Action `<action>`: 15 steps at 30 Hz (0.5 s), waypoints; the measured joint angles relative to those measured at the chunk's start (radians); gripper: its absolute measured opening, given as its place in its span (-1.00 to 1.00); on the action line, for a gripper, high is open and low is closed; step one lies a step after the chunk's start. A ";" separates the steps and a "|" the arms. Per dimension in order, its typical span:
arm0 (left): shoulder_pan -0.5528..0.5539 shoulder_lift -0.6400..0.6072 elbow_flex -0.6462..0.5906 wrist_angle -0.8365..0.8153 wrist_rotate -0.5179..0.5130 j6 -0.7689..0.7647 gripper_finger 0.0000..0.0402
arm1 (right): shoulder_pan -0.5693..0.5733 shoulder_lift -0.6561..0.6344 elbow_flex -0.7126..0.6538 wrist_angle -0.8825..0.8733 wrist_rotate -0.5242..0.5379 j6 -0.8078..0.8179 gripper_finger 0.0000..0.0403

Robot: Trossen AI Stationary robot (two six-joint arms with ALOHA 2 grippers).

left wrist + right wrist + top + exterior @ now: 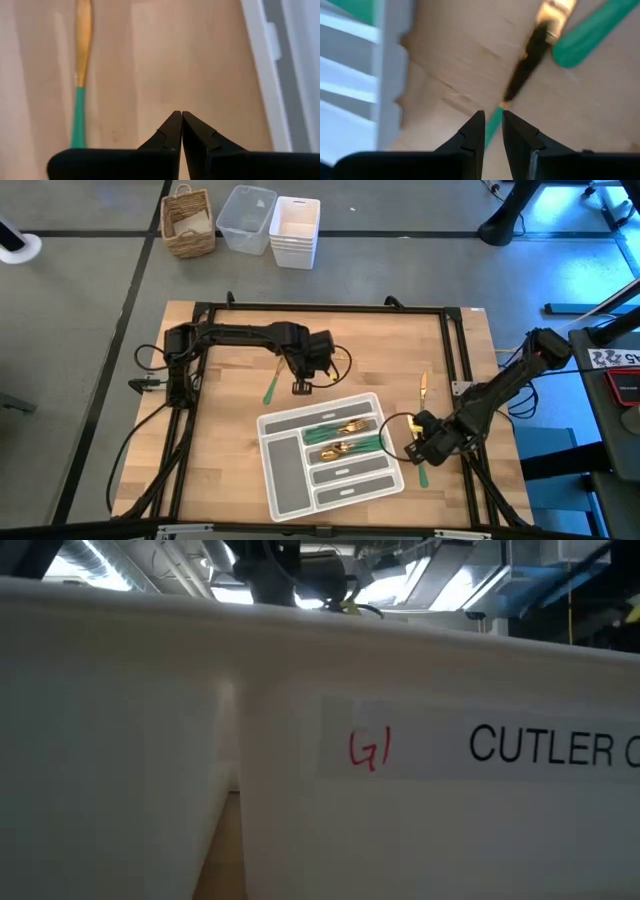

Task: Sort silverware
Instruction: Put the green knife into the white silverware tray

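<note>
We see the left gripper [300, 387] pinched closed, empty, mid-frame above the tray [283, 480]. Right gripper [492, 125] at lower right hovers over a green-handled utensil [494, 124]; most silverware [345, 435] lies in the tray.

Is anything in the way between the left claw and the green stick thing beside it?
No, nothing visible. Only bare table lies between the left gripper and the green-handled piece beside it. The tray sits on the gripper's other side.
</note>
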 joint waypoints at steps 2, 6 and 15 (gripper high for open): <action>0.021 0.000 0.000 0.010 0.001 0.021 -0.97 | -0.001 0.029 0.000 -0.003 -0.042 0.007 -0.67; 0.065 0.000 0.000 0.032 0.045 0.024 -0.97 | 0.000 0.075 0.000 -0.005 -0.094 0.052 -0.67; 0.115 0.000 0.000 0.054 0.071 0.025 -0.97 | 0.000 0.088 0.000 -0.006 -0.100 0.051 -0.67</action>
